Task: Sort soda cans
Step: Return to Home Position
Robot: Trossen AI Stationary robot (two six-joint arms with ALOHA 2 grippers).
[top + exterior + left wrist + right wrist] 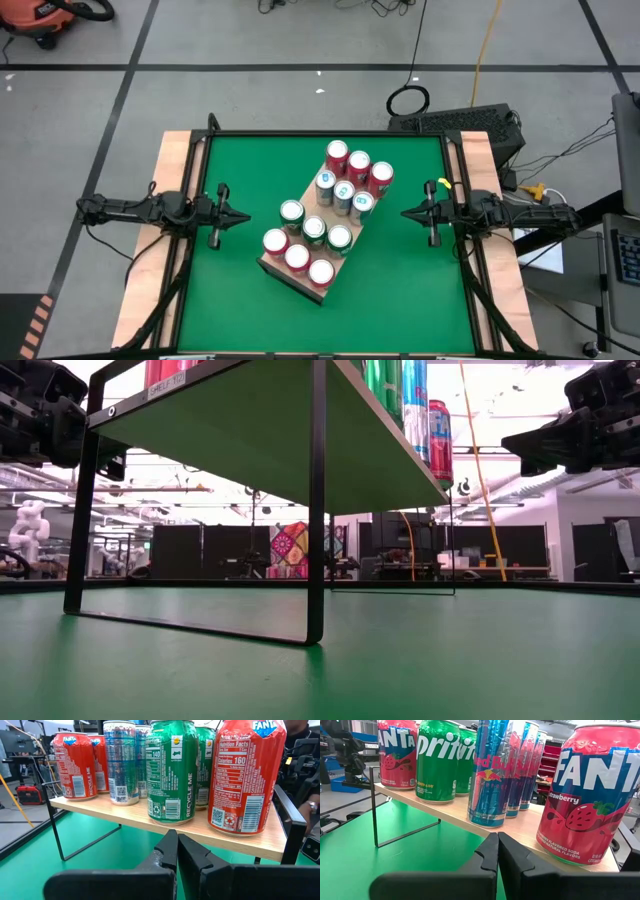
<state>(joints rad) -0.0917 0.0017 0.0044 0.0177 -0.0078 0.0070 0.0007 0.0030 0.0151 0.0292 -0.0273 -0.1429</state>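
Several soda cans stand upright in rows of three on a light wooden shelf board that rests on black metal legs over the green table. The rows are red at the near end, then green, blue and red at the far end. My left gripper is shut and empty, left of the shelf, pointing at it. My right gripper is shut and empty, right of the shelf, pointing at it.
The green table mat lies bare to the left, right and near side of the shelf. Wooden strips run along the table's left and right edges. The board stands well above the mat, with open room beneath it.
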